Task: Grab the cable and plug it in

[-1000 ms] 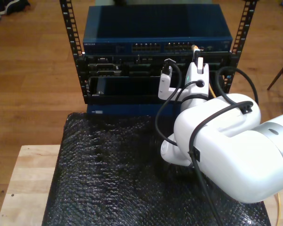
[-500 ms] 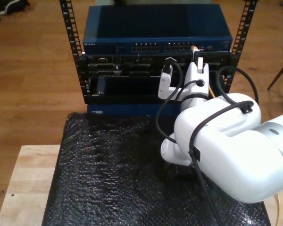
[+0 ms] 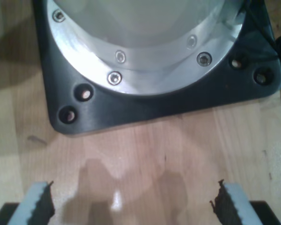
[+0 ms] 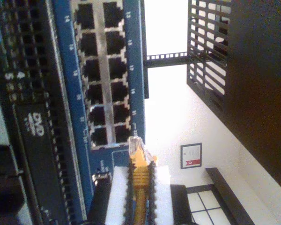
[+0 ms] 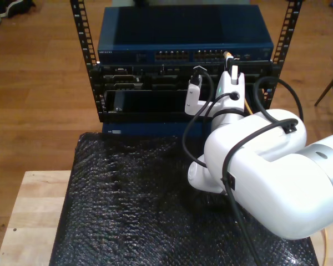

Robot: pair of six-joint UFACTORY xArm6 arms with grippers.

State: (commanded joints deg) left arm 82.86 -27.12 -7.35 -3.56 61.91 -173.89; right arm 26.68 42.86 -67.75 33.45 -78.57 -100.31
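Note:
My second gripper (image 4: pixel 140 185) is shut on the yellow cable (image 4: pixel 140 180), just behind its clear plug (image 4: pixel 136 147). The plug tip sits just off the end of the port rows (image 4: pixel 103 75) on the blue switch (image 4: pixel 136 70), beside the last ports, not inserted. In the exterior view the second gripper (image 5: pixel 232 71) stands at the rack front with the cable (image 5: pixel 228 55) raised to the switch (image 5: pixel 133 52) face, at its right-hand port block. My first gripper (image 3: pixel 133 206) is open over bare wood, nothing between its fingers (image 3: pixel 37 204).
The black base plate (image 3: pixel 145 108) of an arm lies on the wood just beyond my first gripper. The rack posts (image 5: pixel 83 33) frame the switch and darker units (image 5: pixel 139 91) below. A black bubble-wrap mat (image 5: pixel 127 205) covers the wooden table (image 5: pixel 28 210). Thick black arm cables (image 5: pixel 197 127) loop near the second gripper.
My second gripper has crept slightly up and towards the switch face, carrying the plug closer to the ports. The arm's big white body has barely shifted.

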